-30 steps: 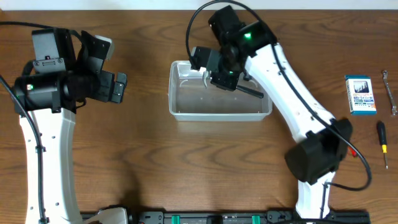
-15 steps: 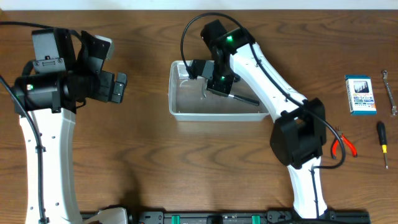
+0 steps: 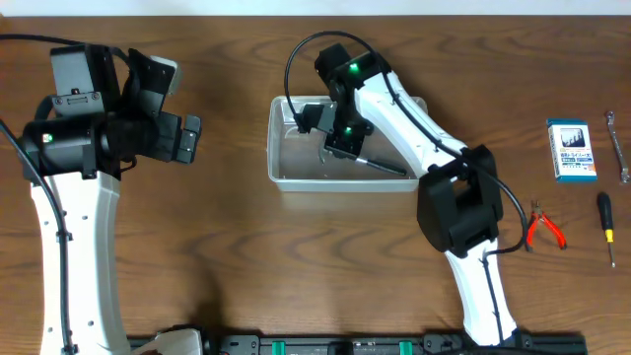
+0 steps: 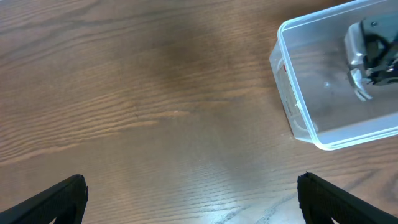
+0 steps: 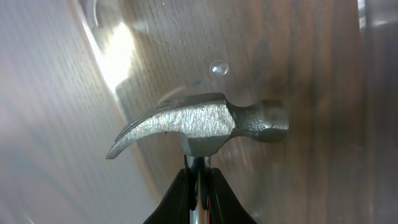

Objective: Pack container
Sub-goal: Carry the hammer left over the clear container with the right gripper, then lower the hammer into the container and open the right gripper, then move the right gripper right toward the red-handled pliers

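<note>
The clear plastic container (image 3: pixel 281 176) sits at the table's middle; its left end also shows in the left wrist view (image 4: pixel 292 109). My right gripper (image 3: pixel 340 138) is inside it, shut on a steel claw hammer (image 5: pixel 199 124) just below the head. The hammer's black handle (image 3: pixel 386 166) slants to the right inside the tub. The head hangs close over the tub's floor. My left gripper (image 3: pixel 187 138) is open and empty, well left of the container, with its black fingertips (image 4: pixel 59 196) wide apart over bare wood.
At the right edge lie a small blue-and-white box (image 3: pixel 572 150), a wrench (image 3: pixel 617 148), a black-handled screwdriver (image 3: pixel 606 227) and red-handled pliers (image 3: pixel 542 227). The right arm's elbow is beside the pliers.
My right gripper has moved down into the container with the hammer, and the arm's elbow has swung left, uncovering the pliers. The left arm has not moved.
</note>
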